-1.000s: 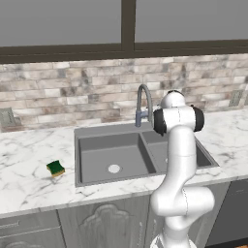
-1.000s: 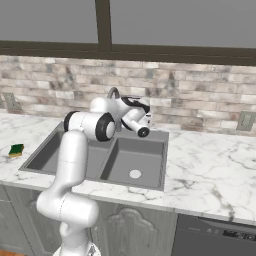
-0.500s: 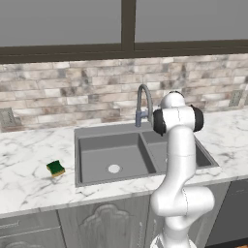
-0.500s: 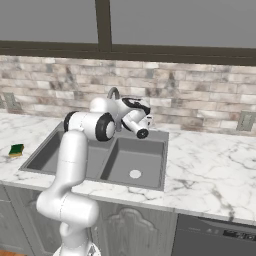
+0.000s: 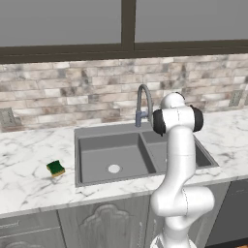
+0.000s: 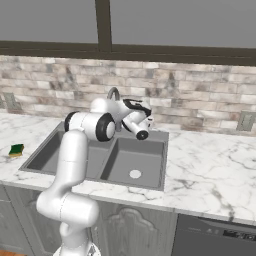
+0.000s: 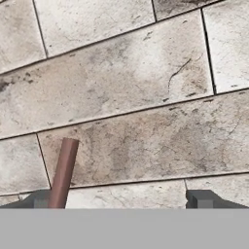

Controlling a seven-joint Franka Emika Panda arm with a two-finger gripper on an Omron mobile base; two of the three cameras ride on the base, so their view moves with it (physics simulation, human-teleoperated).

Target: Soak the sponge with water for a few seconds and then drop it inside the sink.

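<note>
The sponge (image 5: 55,168), green over yellow, lies flat on the marble counter left of the sink (image 5: 97,150), far from my hand; it also sits at the left edge of the right base view (image 6: 16,149). No water runs from the gooseneck faucet (image 5: 143,102). My gripper (image 6: 148,119) is up behind the sink (image 6: 145,157), beside the faucet (image 6: 114,92), and points at the brick wall. In the hand view the gripper (image 7: 120,199) is open, with bricks close ahead and a reddish-brown rod (image 7: 63,172) standing just inside the left fingertip (image 7: 41,200). Nothing is held.
Both basins hold nothing but their pale drains (image 5: 114,168) (image 6: 135,174). The brick backsplash (image 5: 72,92) rises close behind the faucet. Wall outlets sit at the far left (image 5: 7,116) and right (image 6: 244,120). Marble counter (image 6: 210,165) stretches to the right of the sink.
The hand has dipped very slightly by the faucet. The sponge lies where it was.
</note>
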